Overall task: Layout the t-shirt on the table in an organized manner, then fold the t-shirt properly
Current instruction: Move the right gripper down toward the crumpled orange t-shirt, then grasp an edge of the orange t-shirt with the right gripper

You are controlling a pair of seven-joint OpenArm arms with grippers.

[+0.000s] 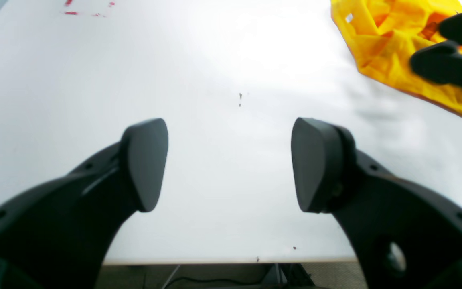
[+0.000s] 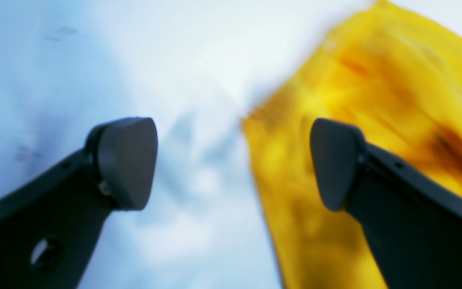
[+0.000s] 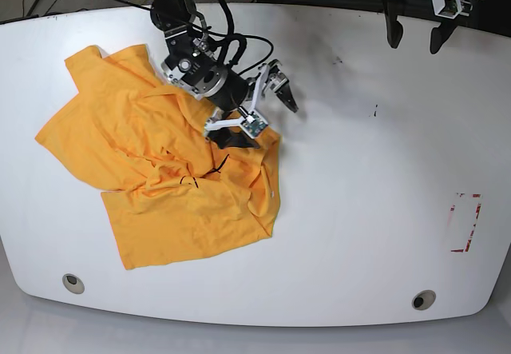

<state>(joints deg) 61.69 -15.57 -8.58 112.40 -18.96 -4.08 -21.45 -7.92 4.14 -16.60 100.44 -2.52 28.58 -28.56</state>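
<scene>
The orange-yellow t-shirt [image 3: 160,170] lies crumpled and bunched on the left half of the white table [image 3: 359,170], with a thin black thread line [image 3: 204,170] near its middle. My right gripper [image 3: 259,114] hovers open over the shirt's right edge, holding nothing. In the blurred right wrist view the same gripper [image 2: 233,164] stands open, with the t-shirt [image 2: 375,100] under its right finger. My left gripper [image 3: 413,38] is open at the table's far right edge, well away from the shirt. In the left wrist view it [image 1: 229,164] is empty over bare table, with the t-shirt [image 1: 387,40] at top right.
Two grey grommet holes [image 3: 73,283] [image 3: 423,299] sit near the front edge. A red-outlined rectangle mark [image 3: 465,223] is at the right. Cables run behind the right arm's base [image 3: 172,2]. The table's edge [image 1: 231,261] lies just beneath the left gripper.
</scene>
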